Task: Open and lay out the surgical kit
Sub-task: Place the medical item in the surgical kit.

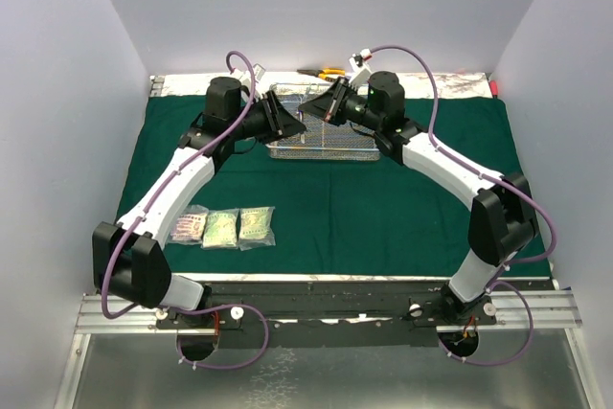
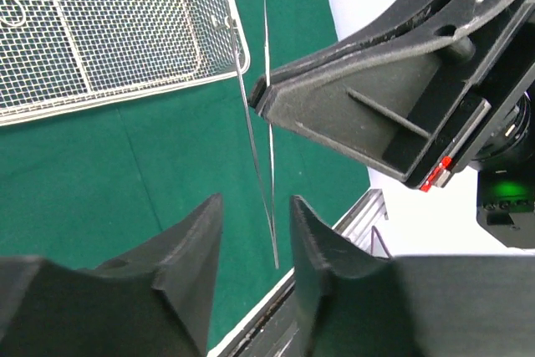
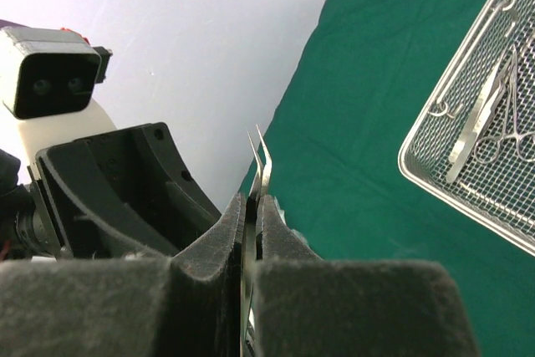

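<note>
The dark green cloth (image 1: pixel 383 208) lies spread flat on the table. The steel wire-mesh tray (image 1: pixel 316 155) sits at its far middle, under both grippers. Three clear packets (image 1: pixel 222 227) lie in a row at the near left. My right gripper (image 3: pixel 253 200) is shut on the slim steel forceps (image 3: pixel 259 156) and holds them in the air. In the left wrist view the forceps (image 2: pixel 269 165) hang from the right gripper (image 2: pixel 272 94), their end just ahead of my open left gripper (image 2: pixel 257 200). Scissor-like clamps (image 3: pixel 501 123) lie in the tray (image 3: pixel 410 165).
A yellow-handled tool (image 1: pixel 326 73) lies beyond the tray at the back edge. A red item (image 1: pixel 495 86) sits at the back right corner. White walls enclose three sides. The tray's corner (image 2: pixel 125 96) shows upper left in the left wrist view.
</note>
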